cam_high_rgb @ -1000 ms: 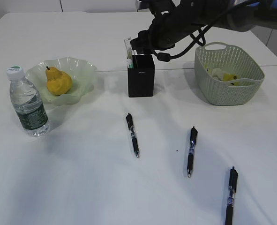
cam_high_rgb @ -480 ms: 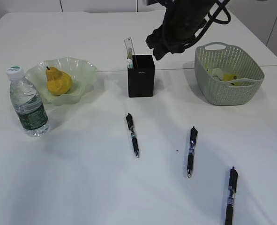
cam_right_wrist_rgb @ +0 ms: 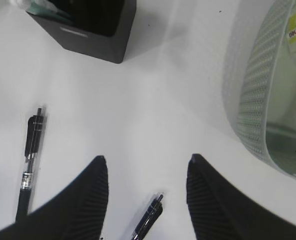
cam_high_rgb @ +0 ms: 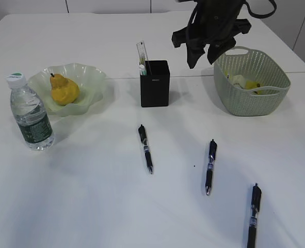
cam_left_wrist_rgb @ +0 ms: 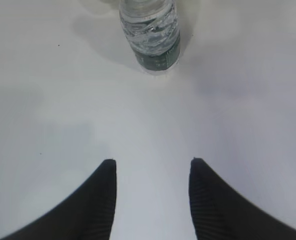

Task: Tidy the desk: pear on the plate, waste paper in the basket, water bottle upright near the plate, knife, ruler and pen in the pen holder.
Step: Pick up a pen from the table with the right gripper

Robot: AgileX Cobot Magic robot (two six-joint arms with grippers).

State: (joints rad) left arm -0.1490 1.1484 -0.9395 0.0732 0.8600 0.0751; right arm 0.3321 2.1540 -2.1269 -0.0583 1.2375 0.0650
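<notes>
The yellow pear (cam_high_rgb: pixel 64 90) lies on the pale green plate (cam_high_rgb: pixel 93 78). The water bottle (cam_high_rgb: pixel 30 114) stands upright next to the plate; it also shows in the left wrist view (cam_left_wrist_rgb: pixel 150 31). The black pen holder (cam_high_rgb: pixel 155 83) holds a clear ruler (cam_high_rgb: pixel 141 52) and a green-and-white item. Three black pens lie on the table: left (cam_high_rgb: pixel 145 148), middle (cam_high_rgb: pixel 210 166), right (cam_high_rgb: pixel 253 215). My right gripper (cam_high_rgb: pixel 203 57) is open and empty, high between the holder and the basket. In the right wrist view its jaws (cam_right_wrist_rgb: pixel 146 161) frame a pen tip (cam_right_wrist_rgb: pixel 149 218). My left gripper (cam_left_wrist_rgb: pixel 153 162) is open and empty.
The green mesh basket (cam_high_rgb: pixel 251 81) at the right holds crumpled paper (cam_high_rgb: pixel 246 82); its rim shows in the right wrist view (cam_right_wrist_rgb: pixel 258 100). The pen holder (cam_right_wrist_rgb: pixel 87 25) and another pen (cam_right_wrist_rgb: pixel 28 160) also show there. The table's back edge runs behind the holder.
My right gripper has risen from the pen holder and swung right towards the basket, empty. The ruler now stands clear in the holder. Pens, bottle and pear have not moved.
</notes>
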